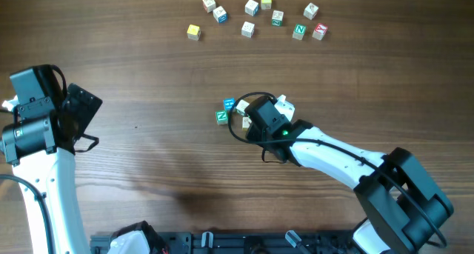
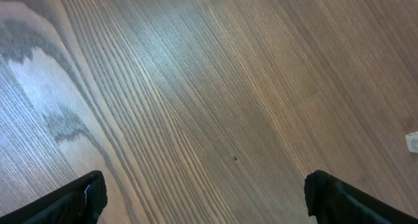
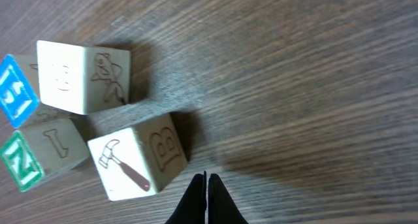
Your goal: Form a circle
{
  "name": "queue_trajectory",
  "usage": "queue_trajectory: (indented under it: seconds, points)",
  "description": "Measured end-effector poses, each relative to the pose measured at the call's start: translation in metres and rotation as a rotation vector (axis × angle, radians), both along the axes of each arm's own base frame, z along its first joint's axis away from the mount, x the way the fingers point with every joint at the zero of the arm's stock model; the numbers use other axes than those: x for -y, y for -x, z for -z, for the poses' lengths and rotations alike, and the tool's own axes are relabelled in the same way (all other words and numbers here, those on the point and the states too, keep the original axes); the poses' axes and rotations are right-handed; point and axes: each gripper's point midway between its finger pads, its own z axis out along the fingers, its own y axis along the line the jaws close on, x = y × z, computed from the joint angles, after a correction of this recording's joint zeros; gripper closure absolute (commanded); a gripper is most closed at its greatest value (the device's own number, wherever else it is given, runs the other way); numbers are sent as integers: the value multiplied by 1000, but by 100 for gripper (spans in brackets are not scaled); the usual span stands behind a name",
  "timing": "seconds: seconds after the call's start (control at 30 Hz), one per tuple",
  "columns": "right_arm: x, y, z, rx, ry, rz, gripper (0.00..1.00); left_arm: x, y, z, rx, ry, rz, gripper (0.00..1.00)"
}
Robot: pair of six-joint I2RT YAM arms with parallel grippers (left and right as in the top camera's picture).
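The circle (image 1: 231, 110) is a tight little group of letter cubes at the table's middle, partly hidden under my right arm. The right wrist view shows a blue cube (image 3: 14, 96), a green N cube (image 3: 23, 162), a cream cube with a figure (image 3: 81, 77) and a hammer cube (image 3: 134, 162) packed close together. My right gripper (image 3: 206, 179) is shut and empty, its tips on the wood just right of the hammer cube; overhead it (image 1: 255, 113) sits over the group. My left gripper (image 2: 206, 198) is open over bare wood, far left (image 1: 81, 113).
Several loose cubes (image 1: 252, 8) lie scattered along the far edge, from a yellow one (image 1: 193, 32) to a red one (image 1: 319, 31). A white cube edge (image 2: 412, 141) shows at the right border of the left wrist view.
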Motion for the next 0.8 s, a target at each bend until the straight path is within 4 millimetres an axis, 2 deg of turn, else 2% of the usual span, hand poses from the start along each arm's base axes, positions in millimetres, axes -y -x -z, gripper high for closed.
queue_trajectory:
  seconds: [0.8]
  points:
    - [-11,-5,-2,16,-49,-14,95,0,0,0,0,0,0,0]
